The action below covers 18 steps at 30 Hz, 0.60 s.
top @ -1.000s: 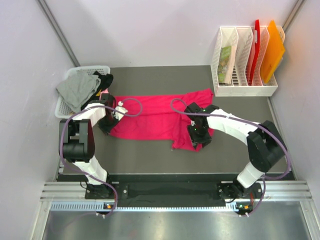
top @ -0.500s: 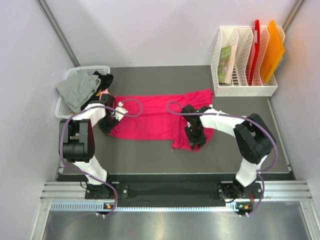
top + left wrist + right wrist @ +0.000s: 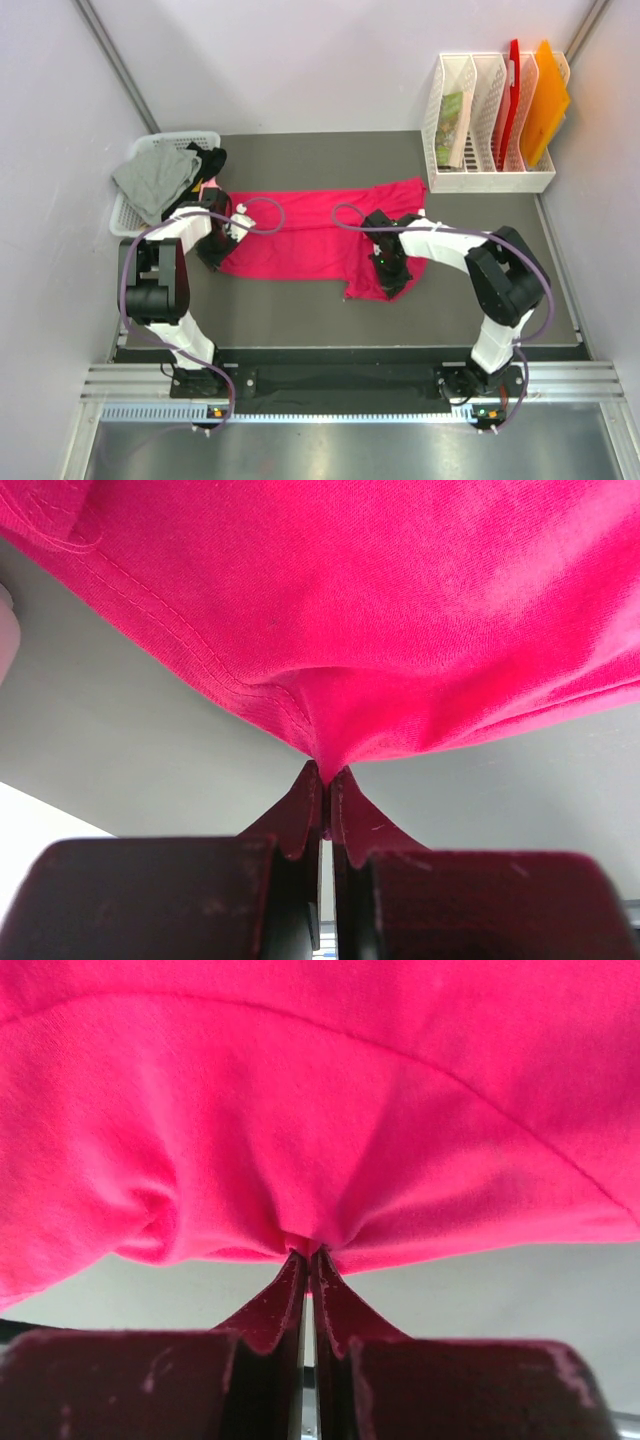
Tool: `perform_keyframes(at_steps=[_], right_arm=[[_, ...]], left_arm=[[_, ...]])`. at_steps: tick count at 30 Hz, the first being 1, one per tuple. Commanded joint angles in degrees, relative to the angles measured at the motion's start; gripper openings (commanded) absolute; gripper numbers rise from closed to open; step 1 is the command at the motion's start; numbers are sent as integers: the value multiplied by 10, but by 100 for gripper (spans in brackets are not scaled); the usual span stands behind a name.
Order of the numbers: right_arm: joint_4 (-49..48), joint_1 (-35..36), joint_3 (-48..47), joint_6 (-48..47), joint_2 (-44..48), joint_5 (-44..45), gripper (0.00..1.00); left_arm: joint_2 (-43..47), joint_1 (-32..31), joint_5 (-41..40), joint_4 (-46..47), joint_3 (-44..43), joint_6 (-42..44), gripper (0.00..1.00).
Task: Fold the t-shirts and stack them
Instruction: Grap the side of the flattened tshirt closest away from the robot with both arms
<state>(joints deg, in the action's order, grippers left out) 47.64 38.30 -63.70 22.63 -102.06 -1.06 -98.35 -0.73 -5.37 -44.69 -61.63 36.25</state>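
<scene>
crimson t-shirt point(image 3: 310, 235): lying across the middle of the table point(image 3: 300, 310), long side running left to right. The left part is pretty flat. The right end is rumpled, with a flap sticking out toward the near edge.
left gripper point(image 3: 325, 775): sits at the shirt's left end, by the near-left corner of the cloth. Jaws are pinched tight on the hem, with a little peak of red fabric caught between the tips.
right gripper point(image 3: 305, 1255): down on the shirt's right part, at that near-side flap. Jaws are clamped together on a bunched fold of the same shirt, and the cloth puckers around the tips.
wrist views: red cloth fills the top of both, with bare grey table underneath.
grey t-shirt point(image 3: 155, 178): draped over the mesh basket point(image 3: 170, 138), part of it hanging over the left rim.
black t-shirt point(image 3: 212, 160): bunched up at the basket's right side, touching the grey one.
pink bit: a sliver of light pink cloth shows just under the black shirt, too small to say more.
basket spot: far-left corner of the table, up against the wall. It's white.
file rack point(image 3: 490, 182): white, at the far-right corner. The red folder point(image 3: 513, 90) and the orange folder point(image 3: 547, 100) stand upright in its right-hand slots, and a green printed booklet point(image 3: 450, 125) is in a left one.
</scene>
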Motion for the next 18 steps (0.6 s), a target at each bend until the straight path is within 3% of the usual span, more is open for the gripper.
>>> perform_keyframes(at_steps=[1, 18], right_arm=[[23, 2, 23, -7, 48, 3, 0], [155, 1, 51, -7, 188, -10, 0]], left_arm=[[25, 3, 6, -11, -4, 10, 0], [123, 2, 24, -141, 5, 28, 0]])
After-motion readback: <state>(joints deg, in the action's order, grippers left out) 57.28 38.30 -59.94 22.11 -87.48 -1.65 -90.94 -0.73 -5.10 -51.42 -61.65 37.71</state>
